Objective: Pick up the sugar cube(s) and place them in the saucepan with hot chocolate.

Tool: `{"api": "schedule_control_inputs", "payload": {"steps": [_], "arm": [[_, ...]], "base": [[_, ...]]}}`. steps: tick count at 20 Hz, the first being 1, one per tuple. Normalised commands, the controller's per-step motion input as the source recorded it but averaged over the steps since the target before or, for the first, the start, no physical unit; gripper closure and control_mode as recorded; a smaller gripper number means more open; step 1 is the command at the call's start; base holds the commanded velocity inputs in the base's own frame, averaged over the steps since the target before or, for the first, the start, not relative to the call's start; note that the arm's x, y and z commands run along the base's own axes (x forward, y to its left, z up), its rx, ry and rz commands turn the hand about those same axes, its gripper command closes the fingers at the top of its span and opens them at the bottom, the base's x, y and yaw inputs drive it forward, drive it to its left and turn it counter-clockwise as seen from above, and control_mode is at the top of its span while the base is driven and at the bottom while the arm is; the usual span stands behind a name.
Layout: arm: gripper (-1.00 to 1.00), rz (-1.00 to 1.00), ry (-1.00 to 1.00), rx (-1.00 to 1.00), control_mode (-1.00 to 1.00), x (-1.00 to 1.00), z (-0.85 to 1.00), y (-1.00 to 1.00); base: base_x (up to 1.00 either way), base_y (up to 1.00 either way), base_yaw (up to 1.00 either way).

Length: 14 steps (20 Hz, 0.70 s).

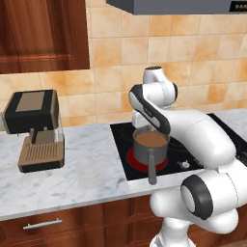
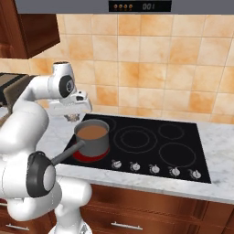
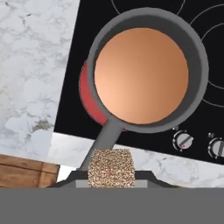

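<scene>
The claw (image 3: 111,180) grips the sugar cube (image 3: 110,168) between its fingertips, up in the air above the saucepan (image 3: 197,61). The saucepan, filled with brown hot chocolate, sits on the glowing red burner (image 3: 89,98) of the black stove (image 2: 183,137), its handle pointing toward the counter (image 1: 87,169) edge

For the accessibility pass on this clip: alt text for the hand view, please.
A speckled tan sugar cube is held between the jaws at the bottom, above a grey saucepan of brown hot chocolate on a glowing red burner. The black cooktop adjoins a white marble counter.
</scene>
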Motion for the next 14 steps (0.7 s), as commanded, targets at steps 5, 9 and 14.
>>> {"api": "schedule_control_inputs", "payload": {"steps": [5, 9, 14], "arm": [[1.00, -0.01, 0.00, 0.00, -1.00, 0.31, -0.24, -0.44], [1.00, 0.00, -0.01, 0.00, -1.00, 0.24, -0.20, 0.00], [1.00, 0.00, -0.05, 0.00, -1.00, 0.38, -0.32, -0.01]], "base": [[0.00, 0.00, 0.00], [0.00, 0.00, 0.00], [0.00, 0.00, 0.00]]}}
